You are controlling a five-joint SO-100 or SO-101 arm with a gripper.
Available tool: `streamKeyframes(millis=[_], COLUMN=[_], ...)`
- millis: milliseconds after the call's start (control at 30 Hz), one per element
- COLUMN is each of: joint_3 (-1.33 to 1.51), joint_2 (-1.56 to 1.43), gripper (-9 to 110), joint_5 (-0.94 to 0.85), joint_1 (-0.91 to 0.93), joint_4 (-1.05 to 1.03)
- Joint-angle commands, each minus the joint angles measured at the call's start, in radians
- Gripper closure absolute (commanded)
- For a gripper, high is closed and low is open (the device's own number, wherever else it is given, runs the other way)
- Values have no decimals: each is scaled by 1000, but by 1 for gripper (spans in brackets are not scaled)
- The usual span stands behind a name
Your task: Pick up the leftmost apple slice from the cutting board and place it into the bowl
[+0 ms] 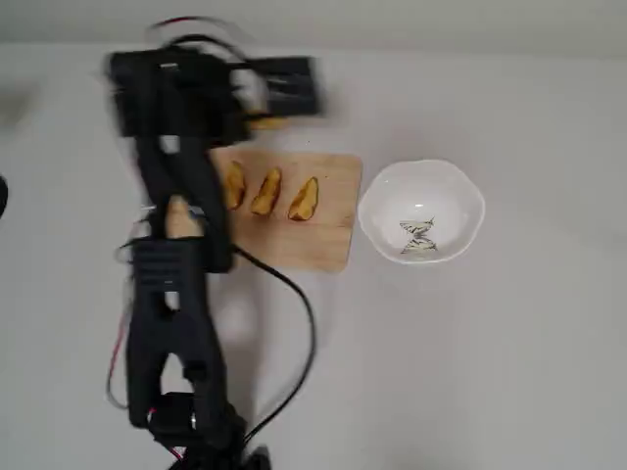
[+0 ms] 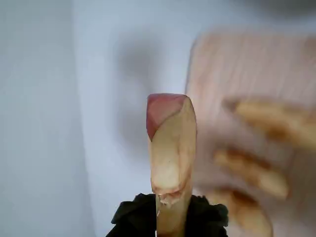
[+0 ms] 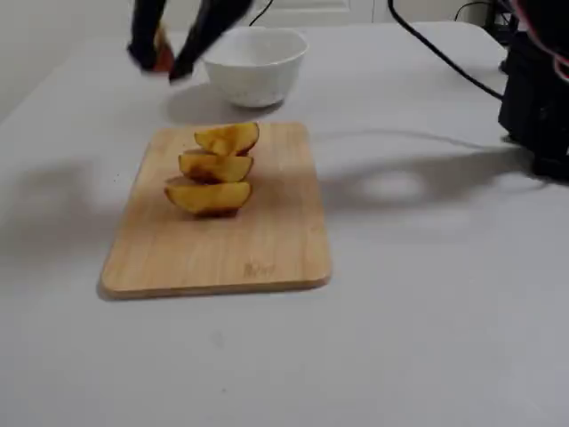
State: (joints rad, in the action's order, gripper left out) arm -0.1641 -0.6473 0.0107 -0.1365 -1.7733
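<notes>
While jaws [image 2: 170, 217] clamp apple slice [image 2: 170, 143], three slices [image 3: 213, 169] rest on cutting board [image 3: 267, 240].

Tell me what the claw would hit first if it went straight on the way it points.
Probably the bare table just beside the cutting board; in the wrist view nothing else lies beyond the held apple slice. Depth is unclear.

White table [image 3: 427, 338] carried a wooden cutting board [image 3: 267, 240], a white bowl [image 3: 258, 76] just beyond it, and the arm's base [image 1: 191, 421].

Three slices [image 1: 266, 192] on cutting board [image 1: 313, 245], bowl [image 1: 460, 181] beside.
</notes>
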Motion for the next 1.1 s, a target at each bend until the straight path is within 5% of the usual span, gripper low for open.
streamKeyframes(millis=[0,467,567,667,767,967,1067], joint_3=[-57,-51,-49,-49,-52,-14,130], joint_2=[-8,178,179,160,120,-69,-255], gripper=[101,101,80,73,75,101,101], joint_5=[54,32,21,5,-12,-44,-34], joint_1=[183,436,448,445,428,359,322], joint_4=[-35,-34,-34,-34,-35,-46,-46])
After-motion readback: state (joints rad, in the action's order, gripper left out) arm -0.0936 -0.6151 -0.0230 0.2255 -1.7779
